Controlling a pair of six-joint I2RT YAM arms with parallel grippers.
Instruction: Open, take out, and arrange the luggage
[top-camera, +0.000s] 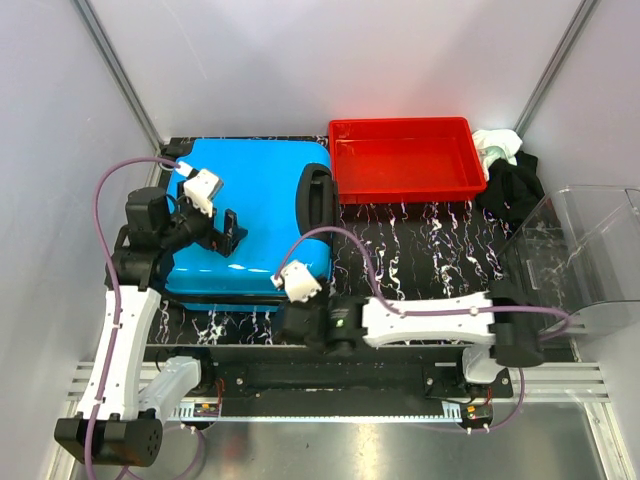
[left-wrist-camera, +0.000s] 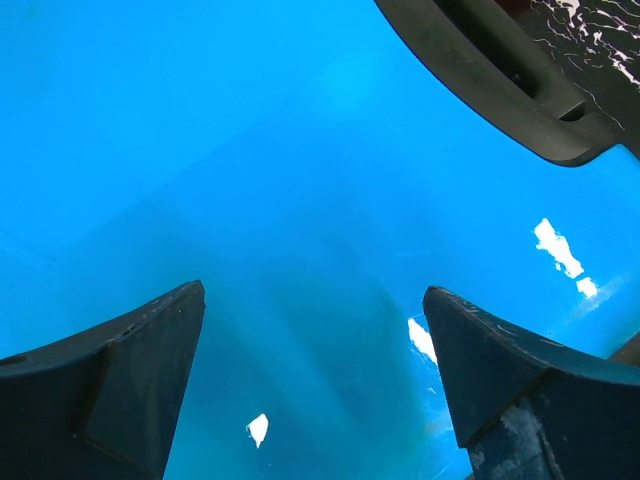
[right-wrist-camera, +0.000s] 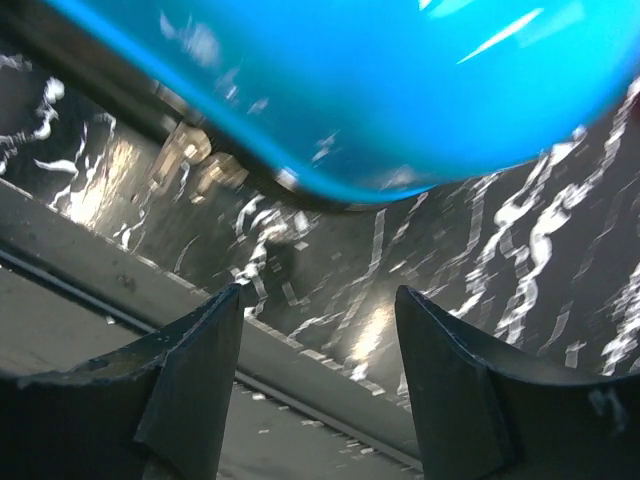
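Note:
The luggage (top-camera: 255, 215) is a bright blue hard-shell suitcase lying flat and closed on the left of the black marbled table (top-camera: 420, 260). Its black side handle (top-camera: 318, 195) faces right. My left gripper (top-camera: 232, 235) hovers over the lid, open; in the left wrist view the blue shell (left-wrist-camera: 300, 150) fills the gap between the fingers (left-wrist-camera: 313, 290), and the handle (left-wrist-camera: 500, 70) shows at top right. My right gripper (top-camera: 295, 322) sits low at the suitcase's near right corner, open and holding nothing (right-wrist-camera: 320, 290). The blue shell edge (right-wrist-camera: 400, 80) lies just beyond it.
A red plastic tray (top-camera: 400, 124) stands at the back, right of the suitcase. A clear plastic bin (top-camera: 590, 250) sits at the right edge. Black and white cloth (top-camera: 508, 170) lies behind it. The table's front rail (right-wrist-camera: 120, 270) runs under my right gripper.

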